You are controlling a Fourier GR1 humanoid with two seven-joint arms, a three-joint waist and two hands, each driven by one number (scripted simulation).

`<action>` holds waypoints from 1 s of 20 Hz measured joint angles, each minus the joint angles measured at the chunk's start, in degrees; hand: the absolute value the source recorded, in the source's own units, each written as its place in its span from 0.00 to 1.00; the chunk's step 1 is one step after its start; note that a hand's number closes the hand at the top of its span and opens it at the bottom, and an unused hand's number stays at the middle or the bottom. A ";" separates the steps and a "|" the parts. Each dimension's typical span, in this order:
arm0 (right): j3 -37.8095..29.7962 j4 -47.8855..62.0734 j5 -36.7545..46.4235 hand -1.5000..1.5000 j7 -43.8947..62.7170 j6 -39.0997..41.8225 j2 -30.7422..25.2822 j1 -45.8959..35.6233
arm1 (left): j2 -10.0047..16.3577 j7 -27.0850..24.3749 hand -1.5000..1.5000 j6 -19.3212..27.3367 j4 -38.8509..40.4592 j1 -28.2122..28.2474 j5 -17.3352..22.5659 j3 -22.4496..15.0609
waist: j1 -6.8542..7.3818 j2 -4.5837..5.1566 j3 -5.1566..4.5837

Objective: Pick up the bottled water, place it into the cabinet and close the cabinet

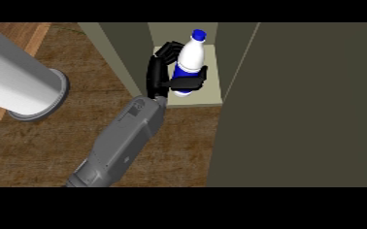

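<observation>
The water bottle (191,53), white with a blue cap and blue label, stands upright and slightly tilted inside the open cabinet (129,53). Its base is at the pale shelf floor (208,94); I cannot tell whether it touches. My left hand (153,73) is shut on the bottle from its left side. The thumb crosses the bottle's lower front and the fingers curl behind its upper part. The grey forearm runs down to the lower left. The cabinet door (294,106) stands open at the right as a large dark olive panel. My right hand does not show.
A big pale grey cylinder (28,85) with a flanged end lies over the wooden counter (64,140) at the left. The cabinet's left wall stands close beside my hand. The open door fills the right side of the view.
</observation>
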 measured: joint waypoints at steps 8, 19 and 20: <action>-0.45 0.30 -0.85 0.00 -3.12 1.26 -0.55 2.00 | 0.00 -5.16 1.00 1.59 14.70 -7.45 1.40 2.94 | -0.74 0.33 0.01; -1.60 0.29 -1.75 0.00 -5.59 3.02 -1.48 3.55 | 0.11 -10.24 0.00 4.26 28.35 -15.05 -0.21 5.38 | -1.76 0.75 -0.01; -1.59 0.30 -1.80 0.00 -5.75 3.07 -1.49 3.71 | 0.08 -10.42 0.00 4.17 29.33 -15.41 -0.54 5.37 | -1.73 0.75 -0.01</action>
